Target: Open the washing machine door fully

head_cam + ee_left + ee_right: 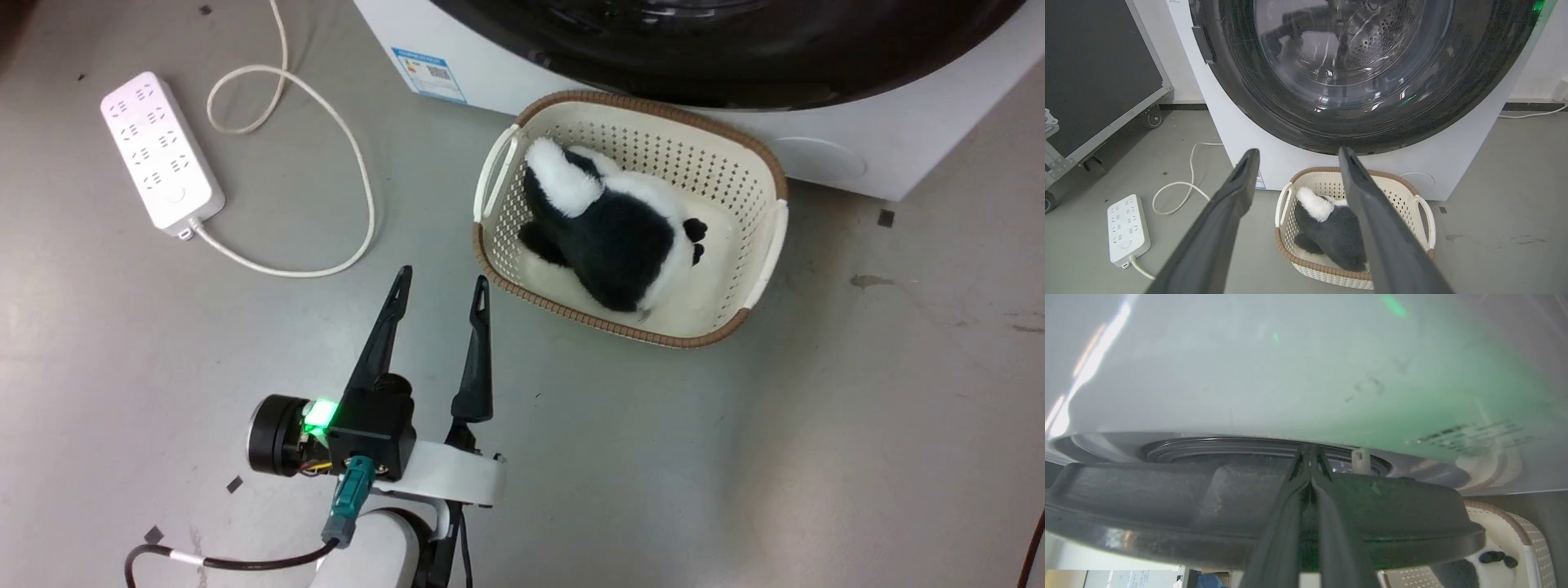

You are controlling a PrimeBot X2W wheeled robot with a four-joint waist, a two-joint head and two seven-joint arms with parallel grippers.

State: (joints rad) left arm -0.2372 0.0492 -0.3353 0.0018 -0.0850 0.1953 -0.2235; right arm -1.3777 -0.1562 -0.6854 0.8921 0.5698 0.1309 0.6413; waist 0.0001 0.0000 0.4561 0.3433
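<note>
Right now the washing machine door point(1167, 506) stands only a crack off the white front of the washing machine point(1290, 367). I see it edge-on in my right wrist view, with the grey gasket showing in the slot behind it. My right hand point(1309, 451) has its fingers pressed together, pinching nothing, and the tips are tucked into that slot behind the door's rim. From my left wrist the door point(1363, 69) looks almost flush, so I judge the swing barely begun.

My worry is the hook. With two closed fingers behind a glossy rim, a pull angled off the door's arc could let them slide out, and the door could then fall back towards shut.

Just below, the cream basket point(637, 139) with the black-and-white plush toy point(620, 237) sits against the machine, its far rim under the door's lower edge point(735, 57). I cannot tell whether the door clears it, and a snag there would stop the swing.

My left hand point(442, 278) hangs spread and empty above the floor beside the basket, near the power strip point(161, 151) and its cord point(359, 163).
</note>
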